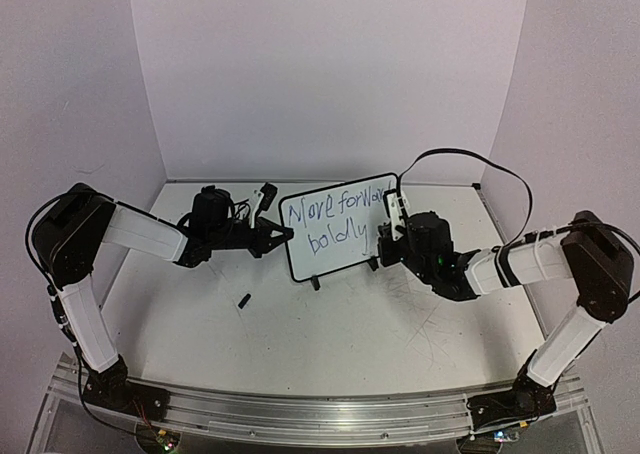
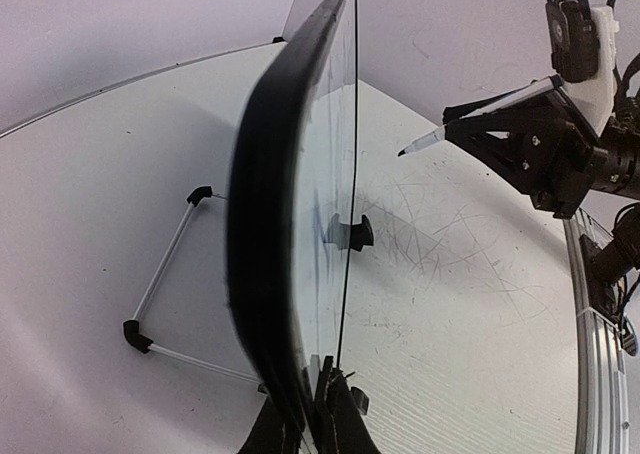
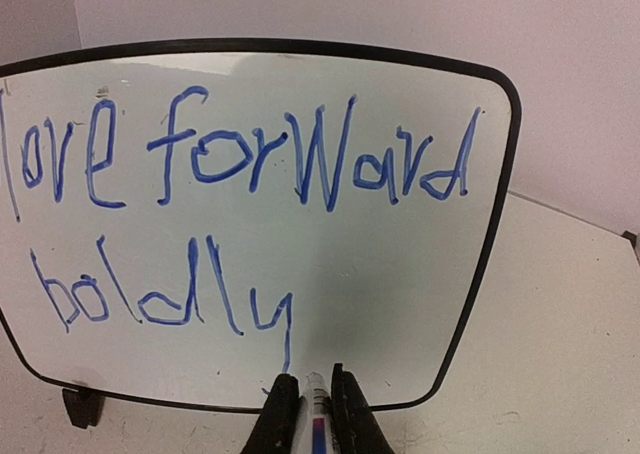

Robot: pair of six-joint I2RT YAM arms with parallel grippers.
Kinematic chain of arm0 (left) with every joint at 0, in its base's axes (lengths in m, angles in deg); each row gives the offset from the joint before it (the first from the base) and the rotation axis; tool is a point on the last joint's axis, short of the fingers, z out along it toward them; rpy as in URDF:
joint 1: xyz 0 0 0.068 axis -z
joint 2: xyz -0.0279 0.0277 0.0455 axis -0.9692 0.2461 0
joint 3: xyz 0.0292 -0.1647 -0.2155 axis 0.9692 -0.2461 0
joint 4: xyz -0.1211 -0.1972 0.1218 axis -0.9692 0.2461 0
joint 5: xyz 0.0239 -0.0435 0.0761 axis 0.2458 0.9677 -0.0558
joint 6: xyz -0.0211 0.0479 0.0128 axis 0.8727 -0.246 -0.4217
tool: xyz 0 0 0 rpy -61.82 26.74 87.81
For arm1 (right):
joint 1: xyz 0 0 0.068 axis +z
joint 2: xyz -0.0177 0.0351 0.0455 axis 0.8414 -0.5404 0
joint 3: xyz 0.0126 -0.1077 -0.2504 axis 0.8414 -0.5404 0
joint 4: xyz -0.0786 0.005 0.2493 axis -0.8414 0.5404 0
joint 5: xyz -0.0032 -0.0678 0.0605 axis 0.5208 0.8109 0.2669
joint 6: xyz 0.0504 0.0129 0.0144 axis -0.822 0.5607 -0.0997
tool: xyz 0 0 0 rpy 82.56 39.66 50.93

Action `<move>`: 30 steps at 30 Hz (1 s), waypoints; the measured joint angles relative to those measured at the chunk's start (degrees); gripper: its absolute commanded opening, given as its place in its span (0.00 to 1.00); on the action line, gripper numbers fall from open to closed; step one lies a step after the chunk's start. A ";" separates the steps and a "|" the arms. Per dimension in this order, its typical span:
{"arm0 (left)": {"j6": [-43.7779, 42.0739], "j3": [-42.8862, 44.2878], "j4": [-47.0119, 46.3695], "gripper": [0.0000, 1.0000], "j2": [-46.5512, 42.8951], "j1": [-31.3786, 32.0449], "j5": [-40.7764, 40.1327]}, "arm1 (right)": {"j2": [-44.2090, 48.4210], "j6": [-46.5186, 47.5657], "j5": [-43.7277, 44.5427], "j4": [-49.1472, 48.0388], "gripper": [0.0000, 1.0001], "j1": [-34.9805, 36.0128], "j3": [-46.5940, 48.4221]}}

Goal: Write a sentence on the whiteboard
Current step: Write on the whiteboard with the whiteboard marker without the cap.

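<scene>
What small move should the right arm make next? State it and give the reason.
Probably draw the right gripper straight back from the whiteboard. The sentence looks finished, ending in the y's tail, and the left wrist view shows the marker tip off the surface. The left gripper holds the board's edge.

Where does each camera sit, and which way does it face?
Top external: high behind the robot, looking down on the table; left arm, right arm and whiteboard show.
Left wrist: on the left arm, looking along the whiteboard's edge; left pincer grips it.
Right wrist: on the right arm, facing the sentence; right pincer holds a marker.
Shared: left wrist and top views both show the right pincer.
</scene>
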 measured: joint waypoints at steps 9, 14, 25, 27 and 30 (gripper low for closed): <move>0.00 0.02 0.01 0.00 0.00 0.04 -0.04 | -0.02 -0.96 -4.98 -0.78 0.00 -3.26 -0.04; -0.02 0.06 0.16 0.00 0.00 0.04 -0.04 | -0.78 -0.91 -6.54 -3.30 0.00 -3.26 -0.04; -0.04 0.30 0.53 0.00 0.00 0.05 -0.04 | -4.20 -1.77 -6.15 -6.36 0.00 -3.27 -0.03; -0.04 0.30 0.53 0.00 0.00 0.05 -0.04 | -5.10 -1.98 -5.46 -6.73 0.00 -3.27 0.14; -0.07 0.30 0.53 0.00 0.00 0.06 -0.04 | -6.13 -2.08 -4.19 -6.88 0.00 -3.27 0.57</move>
